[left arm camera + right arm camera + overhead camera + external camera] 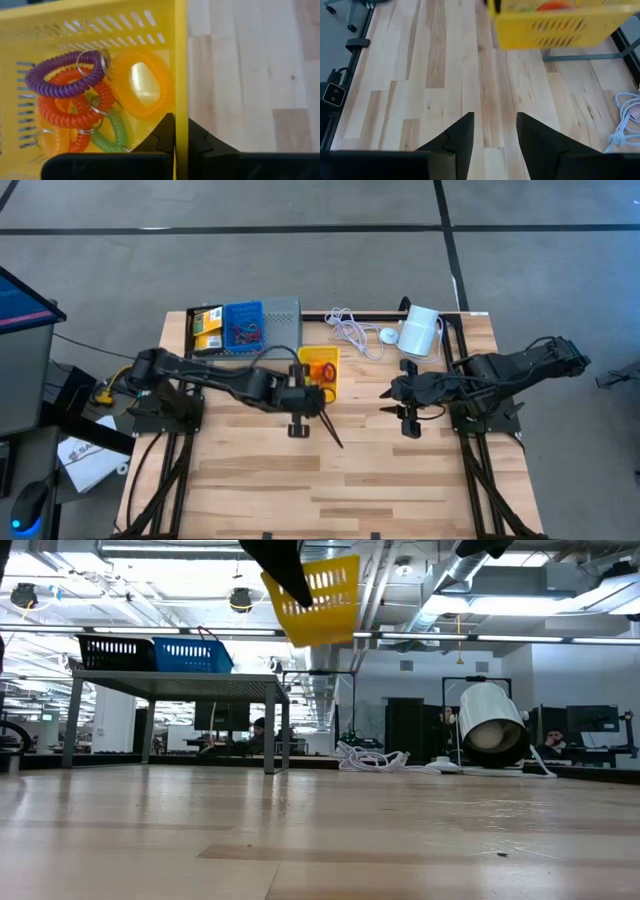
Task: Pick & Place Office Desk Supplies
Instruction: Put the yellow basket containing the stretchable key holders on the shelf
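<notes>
The left gripper (175,137) has its fingers clamped on one side wall of the yellow bin (318,358), one finger inside and one outside, just below the rim. In the low view the bin (318,600) hangs tilted, well clear of the surface (330,480).

The bin looks like thin slotted plastic: light, fairly stiff, but likely to flex and swing when held by a single wall. That pinch near the rim is the natural hold; the smooth plastic could slip if the arm jerks.

Inside lie coil loops: purple (62,75), red (72,112), orange (142,82), green (112,135). They look soft, springy and very light, and they seem hooked into each other by small metal rings, so one pulled out may drag others along. Too steep a tilt could spill them.

The right gripper (494,137) hovers over bare surface to the right of the bin, its fingers apart and holding nothing. The blue bin (243,325) and black bin (206,330) stand on a grey stand behind the yellow bin.
</notes>
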